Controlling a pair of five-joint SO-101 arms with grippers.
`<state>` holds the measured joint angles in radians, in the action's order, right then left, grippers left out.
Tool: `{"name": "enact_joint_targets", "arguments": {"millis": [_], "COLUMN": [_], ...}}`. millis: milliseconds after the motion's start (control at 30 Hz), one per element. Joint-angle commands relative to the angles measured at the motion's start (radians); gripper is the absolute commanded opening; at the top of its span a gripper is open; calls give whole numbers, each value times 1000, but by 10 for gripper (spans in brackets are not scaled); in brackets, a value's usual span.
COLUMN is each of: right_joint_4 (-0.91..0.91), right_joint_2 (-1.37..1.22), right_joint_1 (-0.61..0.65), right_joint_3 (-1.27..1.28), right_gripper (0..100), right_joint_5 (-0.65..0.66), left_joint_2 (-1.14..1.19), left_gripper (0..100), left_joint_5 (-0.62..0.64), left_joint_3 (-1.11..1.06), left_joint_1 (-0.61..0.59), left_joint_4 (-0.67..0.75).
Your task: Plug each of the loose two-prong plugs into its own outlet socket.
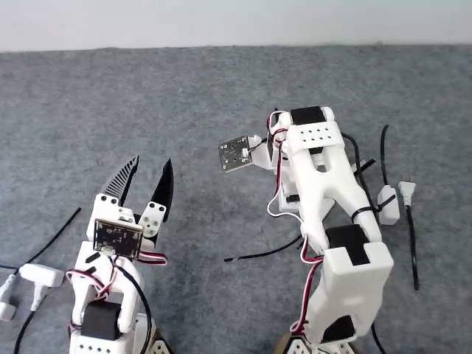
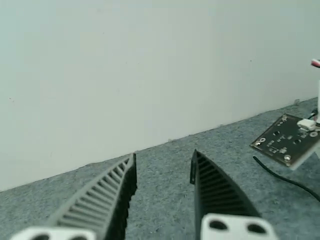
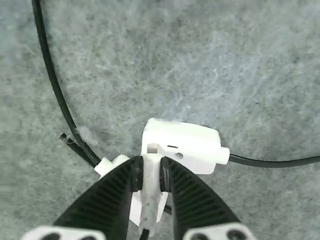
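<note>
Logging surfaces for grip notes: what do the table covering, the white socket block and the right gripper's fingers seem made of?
Table covering: grey felt or short-pile carpet, matte; fuzzy mottled fibres show.
Socket block: white moulded plastic, smooth, faintly shiny.
Fingers of the right gripper, shut on a white plug: black plastic, likely printed; ribbed faces.

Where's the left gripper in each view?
High view: left gripper, lower left, open over the carpet.
Left wrist view: its fingers in the foreground, toward the wall.
Right wrist view: right gripper instead, shut on a plug.
Shared landmark: circuit board, high and left wrist.
</note>
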<state>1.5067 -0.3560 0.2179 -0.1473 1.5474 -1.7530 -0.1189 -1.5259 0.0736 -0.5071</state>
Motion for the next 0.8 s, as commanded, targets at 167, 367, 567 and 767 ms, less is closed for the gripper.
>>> {"name": "enact_joint_targets", "arguments": {"millis": [167,367,567,767], "right_joint_4": [-33,-61,-61,-56], "right_joint_2": [39,28,8,-15], "right_joint_1": [-7,-8,-5,-33], "right_joint_3": [-58,-57,-58,-86], "right_gripper": [9,9,9,9], "right_joint_5": [8,8,8,8], "left_joint_2": [-8,-8,-8,-8], "left_gripper": [188,188,188,188], "left_joint_5": [-9,-9,-9,-9], "left_joint_3": [8,8,8,8], "left_joint_1": [9,9,9,9], "left_joint_4": [26,26,26,26]}}
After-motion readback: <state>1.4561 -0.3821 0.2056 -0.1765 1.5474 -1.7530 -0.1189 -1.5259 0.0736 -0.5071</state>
